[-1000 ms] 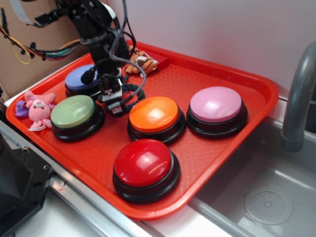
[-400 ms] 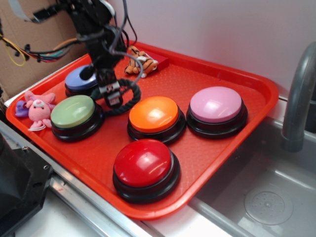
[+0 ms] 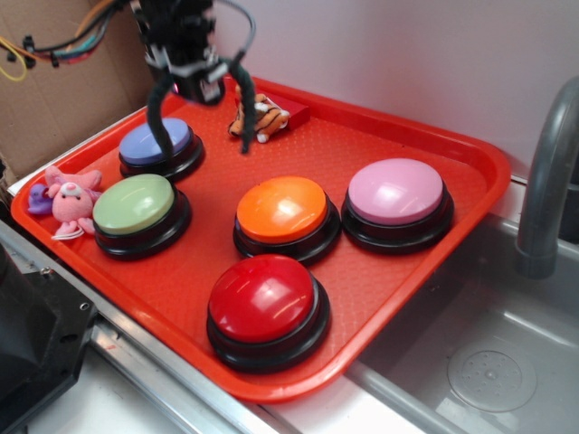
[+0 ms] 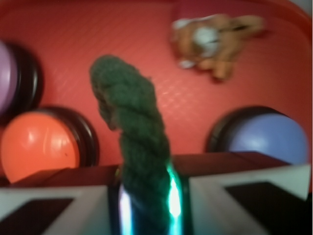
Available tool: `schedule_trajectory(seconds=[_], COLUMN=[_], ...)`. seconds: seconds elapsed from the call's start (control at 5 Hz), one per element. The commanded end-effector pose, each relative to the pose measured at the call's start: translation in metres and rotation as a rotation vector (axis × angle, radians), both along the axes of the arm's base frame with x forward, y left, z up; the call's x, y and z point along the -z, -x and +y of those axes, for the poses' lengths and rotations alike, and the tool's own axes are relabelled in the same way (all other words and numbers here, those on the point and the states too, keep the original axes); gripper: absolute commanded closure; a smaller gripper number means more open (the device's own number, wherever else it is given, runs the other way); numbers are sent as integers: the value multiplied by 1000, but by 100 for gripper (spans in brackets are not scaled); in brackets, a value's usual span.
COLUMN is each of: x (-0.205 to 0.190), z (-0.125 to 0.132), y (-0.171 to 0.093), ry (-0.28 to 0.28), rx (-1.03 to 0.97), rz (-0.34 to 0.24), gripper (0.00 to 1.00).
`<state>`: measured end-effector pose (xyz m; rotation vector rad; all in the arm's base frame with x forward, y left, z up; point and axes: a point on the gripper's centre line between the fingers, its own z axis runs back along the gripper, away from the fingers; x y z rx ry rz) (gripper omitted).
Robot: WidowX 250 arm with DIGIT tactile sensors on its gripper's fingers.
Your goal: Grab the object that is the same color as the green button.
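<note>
My pincer (image 3: 196,83) was clenched on the rope (image 3: 159,127), both ends dangling above the tray (image 3: 398,298). Floppy rope, thin bite: it might slip out.

ext cam high front-right, wrist cam close, both see tray (image 3: 452,172)

1. The black claw (image 3: 201,86) hangs above the red plastic tray (image 3: 380,136), clamped on the dark green twisted rope (image 3: 159,113), whose ends dangle clear of the tray floor.
2. Below, to either side, stand the blue-lavender domed button (image 3: 156,143) and the orange domed button.
3. The orange striped tiger plush (image 3: 260,115) lies just beside one rope end.
4. Bare tray floor lies open between the tiger plush and the pink domed button (image 3: 396,192).
</note>
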<state>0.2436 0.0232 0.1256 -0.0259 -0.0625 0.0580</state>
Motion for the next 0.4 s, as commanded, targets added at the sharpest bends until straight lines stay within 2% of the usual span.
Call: schedule_trajectory(seconds=[0.0, 0.2], x=[-82, -77], z=[0, 2], y=[-17, -20], ry=[-92, -143], rx=[-329, -350], rz=[-105, -68], gripper=[100, 100])
